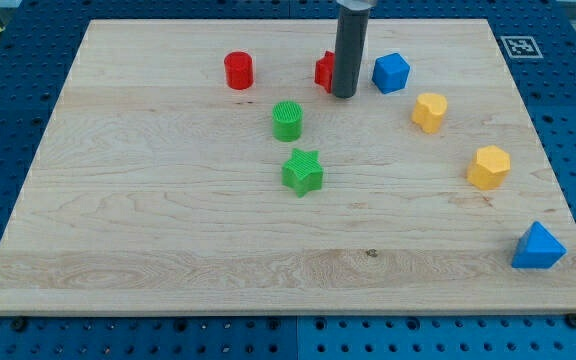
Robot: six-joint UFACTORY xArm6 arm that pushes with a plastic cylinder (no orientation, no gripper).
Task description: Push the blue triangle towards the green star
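The blue triangle [538,247] lies near the board's bottom right corner. The green star [302,171] sits near the middle of the board, far to the triangle's left and a little higher. My tip [344,95] is at the view's top centre, above and right of the star, far from the triangle. The rod hides part of a red block [323,70] just behind it.
A green cylinder [287,120] stands just above the star. A red cylinder [238,70] is at top left. A blue block [391,73] is right of my tip. Two yellow blocks [429,111] [489,167] lie between the tip and the triangle.
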